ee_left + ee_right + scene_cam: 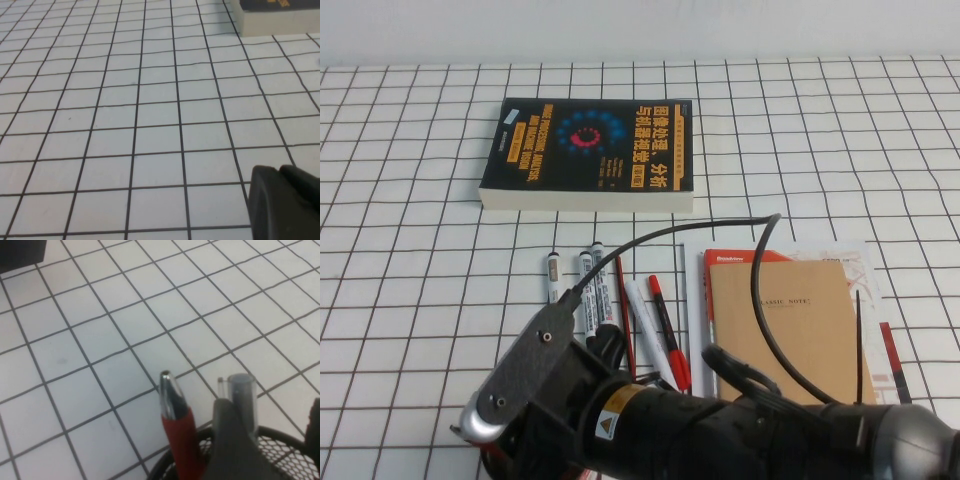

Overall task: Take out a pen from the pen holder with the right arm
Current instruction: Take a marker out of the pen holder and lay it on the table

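The right arm is reaching in from the near right corner of the table and lying along the near edge, with the right gripper hanging over the pen holder at the near edge, a little left of the middle. In the right wrist view its fingers are standing well apart, open and gripping nothing, one dark finger showing in front of the holder's black mesh rim and the other just peeking in at the side of the picture. Two pens are standing in the holder: a red pen with a silver tip, leaning just beside the nearer finger, and a grey pen with a clear end, rising right behind that finger's tip; whether either is touching the finger cannot be told. In the high view the holder itself is hiding under the wrist. Loose pens are lying side by side on the table just beyond the gripper, near the middle, among them three black-capped markers and a red-capped one. A brown notebook is resting on papers toward the near right, with a black cable arching over it from the arm. A dark book is lying flat toward the far edge, around the middle. The left gripper is showing only as a dark corner in its own wrist view, hovering above the checked table with the book's corner beyond it; whether it is open or closed cannot be told
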You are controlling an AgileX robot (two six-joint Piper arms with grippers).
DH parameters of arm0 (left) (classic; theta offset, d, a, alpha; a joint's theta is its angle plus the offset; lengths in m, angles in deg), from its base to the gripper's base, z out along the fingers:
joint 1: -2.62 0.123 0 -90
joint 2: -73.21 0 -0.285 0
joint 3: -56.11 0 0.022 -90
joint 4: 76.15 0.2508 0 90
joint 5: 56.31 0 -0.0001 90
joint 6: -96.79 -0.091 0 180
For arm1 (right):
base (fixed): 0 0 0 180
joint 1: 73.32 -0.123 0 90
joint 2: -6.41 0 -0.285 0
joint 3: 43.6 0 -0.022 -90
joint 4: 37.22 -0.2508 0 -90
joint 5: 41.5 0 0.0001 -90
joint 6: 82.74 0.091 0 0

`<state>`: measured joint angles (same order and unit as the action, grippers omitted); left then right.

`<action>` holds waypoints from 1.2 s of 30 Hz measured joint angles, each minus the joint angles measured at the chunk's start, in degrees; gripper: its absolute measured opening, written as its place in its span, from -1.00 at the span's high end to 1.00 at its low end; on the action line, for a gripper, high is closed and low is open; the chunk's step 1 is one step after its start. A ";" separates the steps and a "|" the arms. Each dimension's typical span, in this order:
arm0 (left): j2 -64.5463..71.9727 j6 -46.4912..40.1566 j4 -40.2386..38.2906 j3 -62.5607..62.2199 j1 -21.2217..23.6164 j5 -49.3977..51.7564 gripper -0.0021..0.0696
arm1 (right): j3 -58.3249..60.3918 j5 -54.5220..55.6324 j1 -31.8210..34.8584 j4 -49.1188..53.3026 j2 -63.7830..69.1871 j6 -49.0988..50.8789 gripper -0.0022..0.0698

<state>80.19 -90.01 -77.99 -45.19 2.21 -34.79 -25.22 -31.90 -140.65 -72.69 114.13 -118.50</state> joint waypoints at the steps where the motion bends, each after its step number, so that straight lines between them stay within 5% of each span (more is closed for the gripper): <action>1: 0.00 0.00 0.00 0.00 0.00 0.00 0.95 | -0.11 0.00 0.00 0.00 0.08 0.00 0.11; 27: 0.00 0.00 0.00 0.00 0.00 0.00 0.95 | -0.47 1.39 1.58 -0.39 1.20 -0.12 0.11; 36: 0.00 0.00 0.00 0.00 0.00 0.00 0.95 | -0.47 1.59 1.58 -0.39 1.20 -0.12 0.45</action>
<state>80.19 -90.01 -77.99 -45.19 2.21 -34.79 -25.69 -30.31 -139.07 -73.08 115.33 -118.62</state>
